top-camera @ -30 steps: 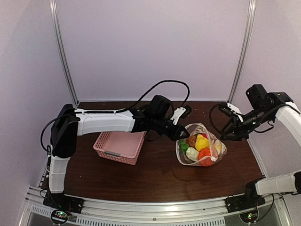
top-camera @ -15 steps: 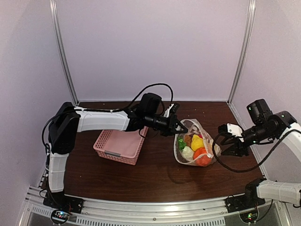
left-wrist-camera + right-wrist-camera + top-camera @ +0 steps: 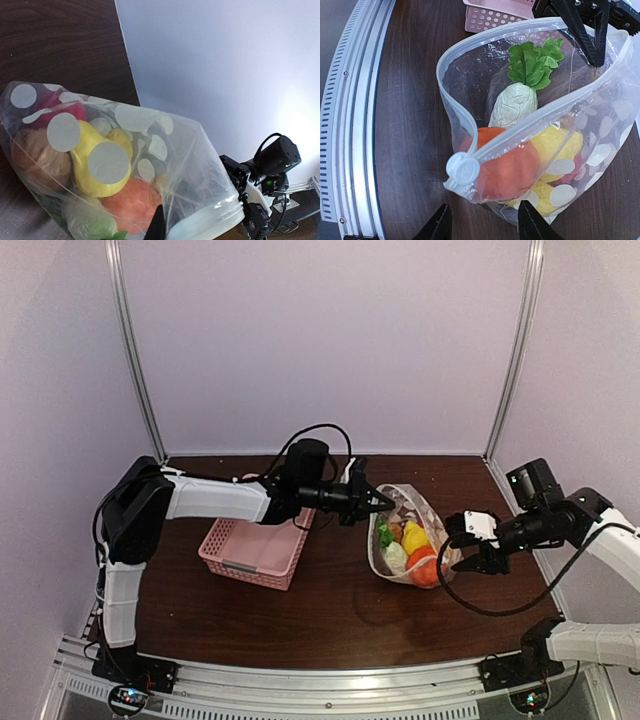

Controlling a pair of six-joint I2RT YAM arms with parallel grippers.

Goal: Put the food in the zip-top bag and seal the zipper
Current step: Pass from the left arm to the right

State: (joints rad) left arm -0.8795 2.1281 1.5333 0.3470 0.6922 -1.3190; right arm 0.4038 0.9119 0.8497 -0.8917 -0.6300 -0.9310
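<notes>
Our right gripper has dropped to the bag, empty and open; left gripper stays pinched on its rim. The food is in; zipper next, we judge.

the right tool has dropped beside the zip-top bag, jaws wider.

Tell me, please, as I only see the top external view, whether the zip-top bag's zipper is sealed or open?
Observer: Open. In the right wrist view the zipper gapes wide, its round slider at the near corner.
Operator: Is anything holding that slider?
Observer: No. The right gripper is open, and the slider lies just ahead of it, untouched.
Operator: And the far rim?
Observer: The left gripper, shut, pinches the zip-top bag's far rim.
</notes>
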